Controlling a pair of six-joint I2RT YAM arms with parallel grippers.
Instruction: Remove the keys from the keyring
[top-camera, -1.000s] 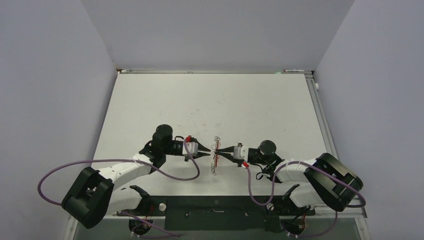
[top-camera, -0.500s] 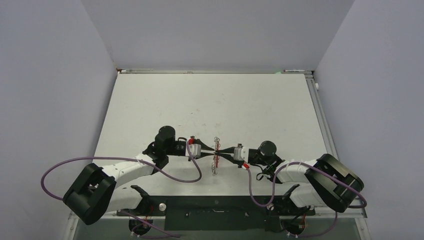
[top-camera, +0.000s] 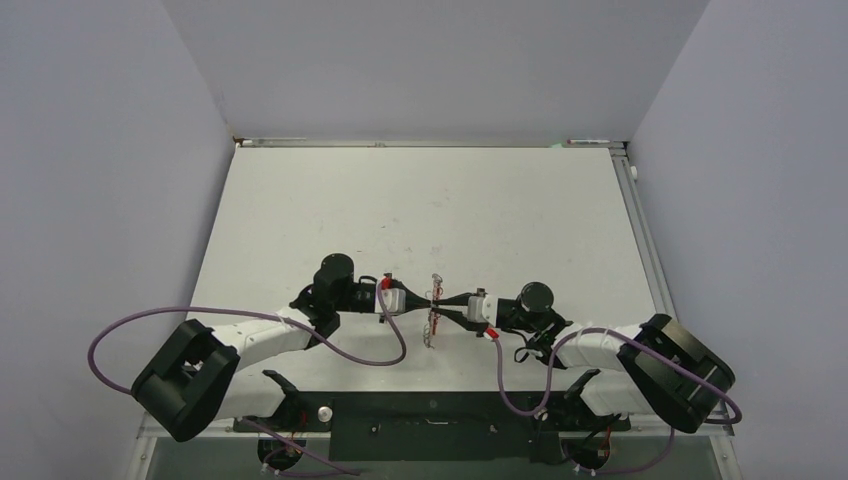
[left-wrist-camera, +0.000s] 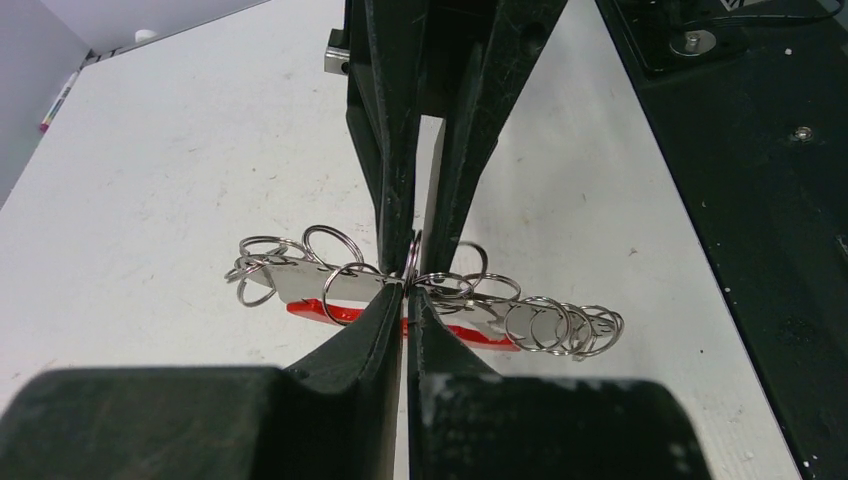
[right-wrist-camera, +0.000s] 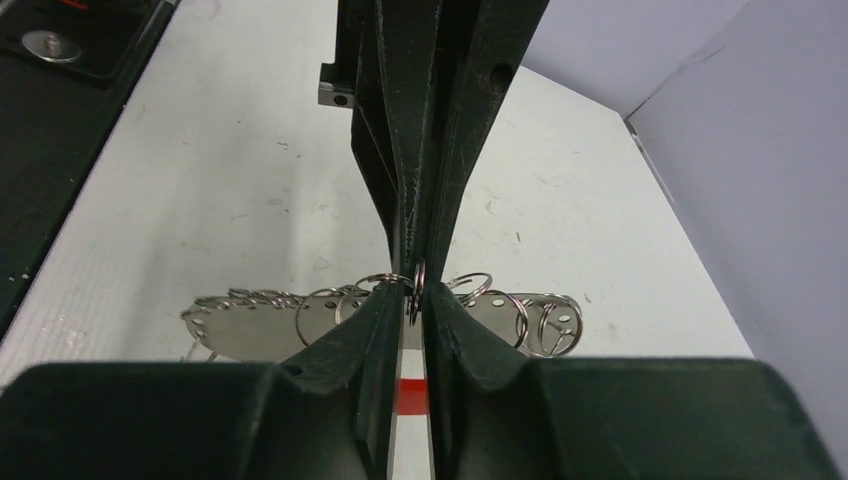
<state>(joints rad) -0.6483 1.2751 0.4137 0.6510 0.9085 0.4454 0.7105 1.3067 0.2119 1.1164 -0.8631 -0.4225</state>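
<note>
Left gripper (left-wrist-camera: 404, 298): my jaws clenched, hold unclear | Right gripper (right-wrist-camera: 414, 290): my jaws opening around thin silver metal keyring with red curved strap (left-wrist-camera: 330, 312) | small flat silver-grey metal keys (right-wrist-camera: 250, 325): on ring, above mid white table (top-camera: 420, 210), either side of my tips

The keyring (top-camera: 432, 318) with its keys (left-wrist-camera: 330, 285) is held up above the desk (top-camera: 430, 200), near its middle. The left tool (top-camera: 427, 297) is at its left and the right tool (top-camera: 445, 300) at its right, their tips seemingly meeting at it.

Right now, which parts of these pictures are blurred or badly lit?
Left wrist view: the near left pincer is blurred, the keyring sharp; right wrist view: the right pincer is equally soft; top external view: even light, keyring tiny.
</note>
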